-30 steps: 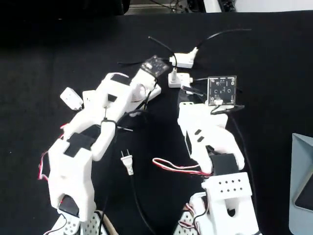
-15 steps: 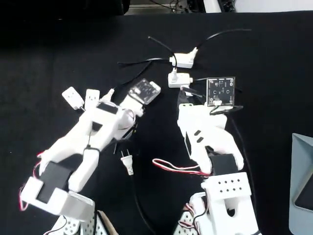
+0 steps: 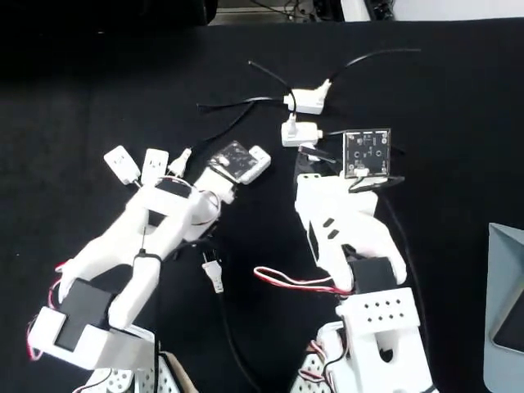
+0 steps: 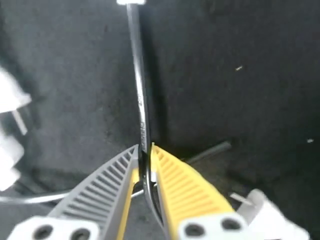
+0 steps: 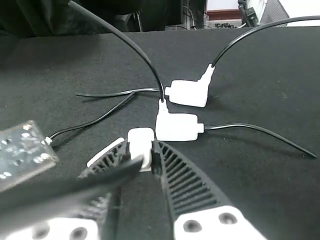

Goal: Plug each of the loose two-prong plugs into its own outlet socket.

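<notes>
**Left fingers on a cord, right fingers on a white block**

Left gripper (image 4: 145, 150): the grey and yellow fingers were pressed together on a black cord (image 4: 141, 95), with no gap beyond the cord's own thickness. The cord ran straight away from the fingertips to a white end piece (image 4: 131, 2) over the black tabletop (image 4: 240, 100).

Right gripper (image 5: 141, 148): the fingers were drawn in against a small white block (image 5: 140, 139) and held it up off the tabletop. Just beyond it lay a white outlet socket (image 5: 177, 126). A second outlet socket (image 5: 187, 93) lay close behind the first. Black cords ran into both.

High view: a loose two-prong plug (image 3: 213, 271) lay flat between the two arms on its own dark cord, prongs pointing away from the arm bases, apart from both grippers. A pair of white socket blocks (image 3: 121, 164) sat side by side at the left arm's outer side.
</notes>
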